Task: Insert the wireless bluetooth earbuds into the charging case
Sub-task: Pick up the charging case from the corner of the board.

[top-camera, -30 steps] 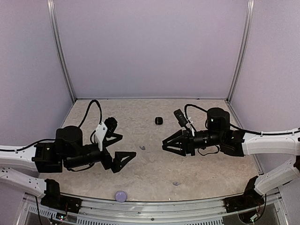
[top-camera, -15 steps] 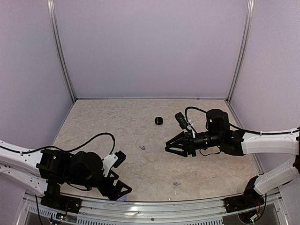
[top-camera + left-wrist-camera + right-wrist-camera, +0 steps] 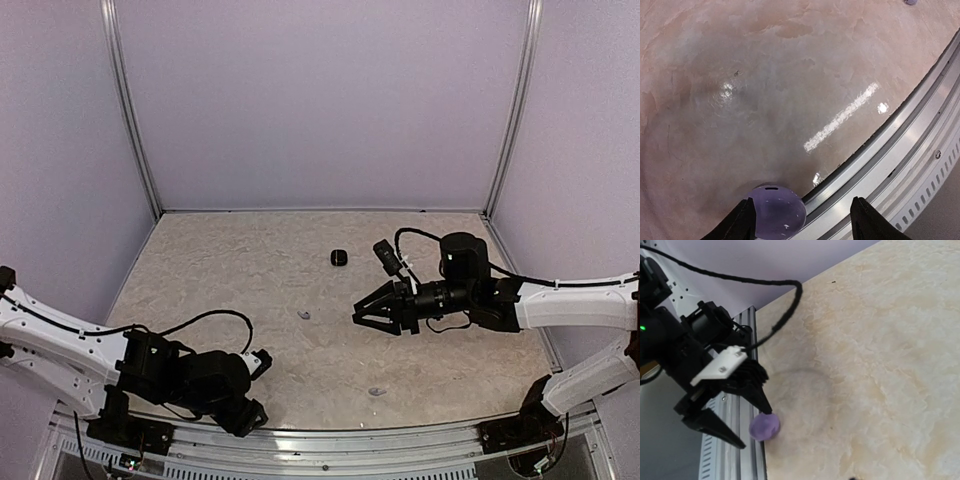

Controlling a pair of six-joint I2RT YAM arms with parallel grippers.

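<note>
Left claw gapes over beige tabletop

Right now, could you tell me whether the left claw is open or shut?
Open: the left claw has its fingers wide apart, the lavender case lying between them, close to one, unclamped.

The left arm swings off the middle of the counter and folds low against the near rail. The left claw now tips down over the lavender charging case, which sits between its spread fingers and drops out of sight from above. The right claw edges slightly nearer.
</note>
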